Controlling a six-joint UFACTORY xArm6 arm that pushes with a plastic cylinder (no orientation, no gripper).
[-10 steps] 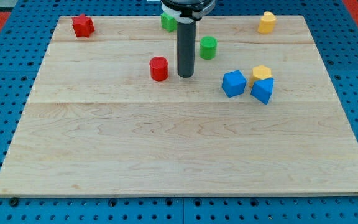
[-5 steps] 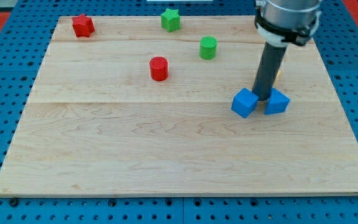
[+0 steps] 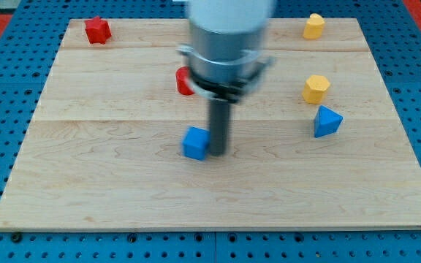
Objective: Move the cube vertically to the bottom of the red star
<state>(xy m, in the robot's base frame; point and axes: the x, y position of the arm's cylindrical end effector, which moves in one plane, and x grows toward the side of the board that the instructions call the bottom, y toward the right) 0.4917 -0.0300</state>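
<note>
Touching the blue cube point(image 3: 194, 143) on its right side, my tip point(image 3: 217, 152), bare rod grasping nothing, red star point(image 3: 97, 30) far upper-left

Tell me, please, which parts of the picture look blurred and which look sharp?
In the camera view, the arm's grey body is smeared by motion blur; the blue cube and my tip, just to its right, are soft too. The red star, the yellow blocks and the other blue block look sharp. Lighting is even, with no strong glare on the board.
</note>
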